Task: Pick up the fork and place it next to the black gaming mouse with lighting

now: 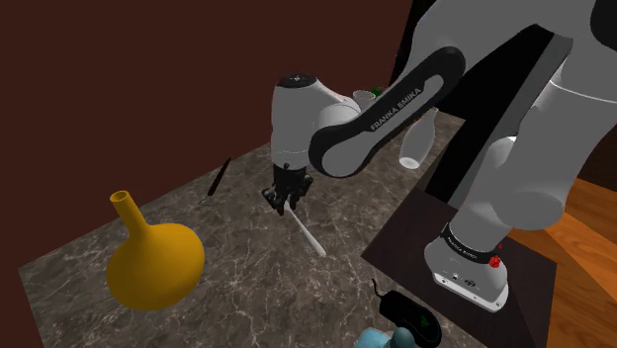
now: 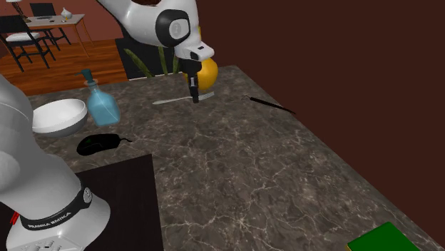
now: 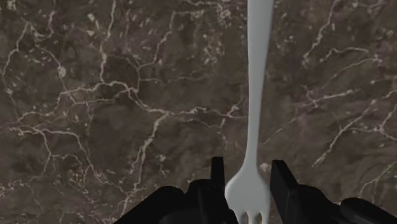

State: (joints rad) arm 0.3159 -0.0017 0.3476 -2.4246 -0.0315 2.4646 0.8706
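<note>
tool point(image 3: 249, 168) pinching tined head of white fork point(image 3: 257, 83), long handle pointing straight away from it

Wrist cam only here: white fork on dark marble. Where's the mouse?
Observer: The black mouse lies toward the second exterior view's left, well apart from the fork.
Operator: Anything next to it?
Observer: A blue bottle stands just beyond the mouse in that view.
Operator: Clutter near the claw?
Observer: A yellow vase stands to the shoulder view's left of the claw, apart from it.
</note>
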